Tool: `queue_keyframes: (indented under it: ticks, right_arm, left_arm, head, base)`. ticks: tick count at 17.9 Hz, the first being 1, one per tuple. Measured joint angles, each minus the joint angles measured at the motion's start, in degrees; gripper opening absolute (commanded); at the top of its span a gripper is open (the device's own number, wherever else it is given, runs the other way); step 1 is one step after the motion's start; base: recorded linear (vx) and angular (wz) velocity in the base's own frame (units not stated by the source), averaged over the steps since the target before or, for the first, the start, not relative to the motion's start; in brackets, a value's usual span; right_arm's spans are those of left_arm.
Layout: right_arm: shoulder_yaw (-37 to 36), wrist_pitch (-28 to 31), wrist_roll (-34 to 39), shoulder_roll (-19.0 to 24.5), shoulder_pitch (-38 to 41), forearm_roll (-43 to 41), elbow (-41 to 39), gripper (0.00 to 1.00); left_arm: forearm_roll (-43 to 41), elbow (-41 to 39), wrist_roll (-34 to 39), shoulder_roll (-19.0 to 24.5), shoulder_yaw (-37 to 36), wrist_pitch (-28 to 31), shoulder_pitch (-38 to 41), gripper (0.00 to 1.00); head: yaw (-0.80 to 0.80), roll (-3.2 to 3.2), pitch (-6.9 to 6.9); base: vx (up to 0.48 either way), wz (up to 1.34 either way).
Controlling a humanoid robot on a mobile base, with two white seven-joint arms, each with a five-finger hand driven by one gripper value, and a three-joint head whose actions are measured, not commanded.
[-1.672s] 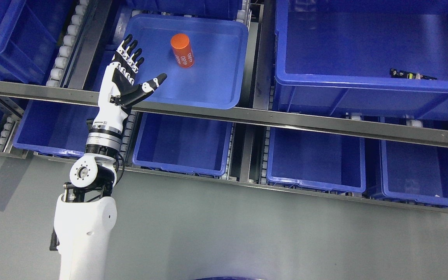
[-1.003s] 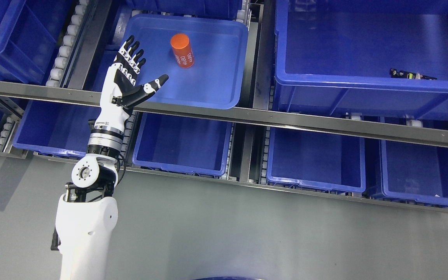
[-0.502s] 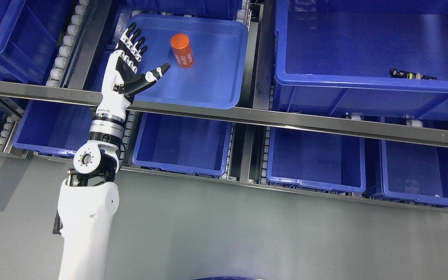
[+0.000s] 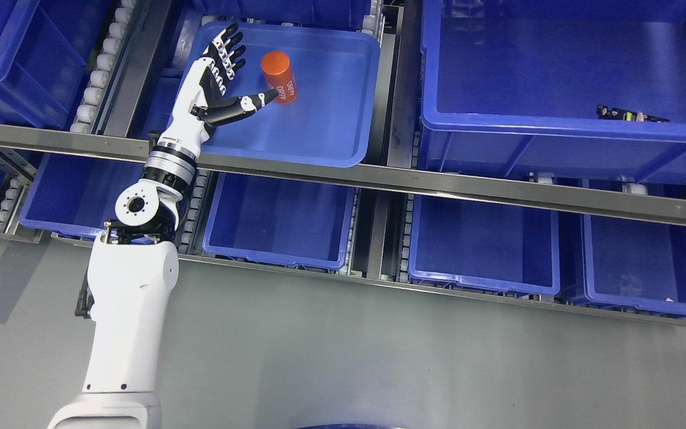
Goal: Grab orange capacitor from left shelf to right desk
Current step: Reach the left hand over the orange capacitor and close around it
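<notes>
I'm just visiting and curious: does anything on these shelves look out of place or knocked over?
Nothing looks spilled or damaged. The orange capacitor stands alone in its shallow blue tray; a small dark part lies in the big bin.

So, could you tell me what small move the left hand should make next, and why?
Probably slide a little further right and close around the orange capacitor. The left hand is open beside it in the blue tray, thumb tip just at its lower end, fingers left of its top, nothing grasped yet.
</notes>
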Motion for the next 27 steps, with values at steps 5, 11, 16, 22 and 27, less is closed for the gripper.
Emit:
queue_keyframes:
  ticks: [5, 11, 16, 22, 27]
  right_arm:
    - [0.0, 0.2, 0.0, 0.0, 0.0, 0.0, 0.0, 1.00]
    - [0.0, 0.2, 0.0, 0.0, 0.0, 0.0, 0.0, 1.00]
    - [0.0, 0.0, 0.0, 0.0, 0.0, 0.0, 0.0, 1.00]
    - [0.0, 0.0, 0.0, 0.0, 0.0, 0.0, 0.0, 1.00]
    - [0.0, -0.1, 0.0, 0.0, 0.0, 0.0, 0.0, 1.00]
  left_arm:
    - [-1.1, 5.1, -1.6, 0.7, -0.3, 0.0, -3.1, 0.99]
    - [-1.5, 10.0, -2.6, 0.7, -1.7, -0.2, -6.6, 0.98]
    - [-1.7, 13.2, -4.4, -0.5, -2.8, 0.0, -8.1, 0.95]
    - [-2.6, 17.1, -4.5, -1.3, -3.4, 0.1, -10.7, 0.95]
    - [-3.2, 20.6, -4.5, -1.0, -3.8, 0.1, -13.4, 0.90]
  head:
    - [0.00, 0.00, 0.00]
    - [0.00, 0.00, 0.00]
    - [0.00, 0.00, 0.00]
    - [0.00, 0.00, 0.00]
    - [0.00, 0.00, 0.00]
  base:
    - [0.000, 0.00]
    - [0.000, 0.00]
    - [0.000, 0.00]
    - [0.000, 0.00]
    - [0.000, 0.00]
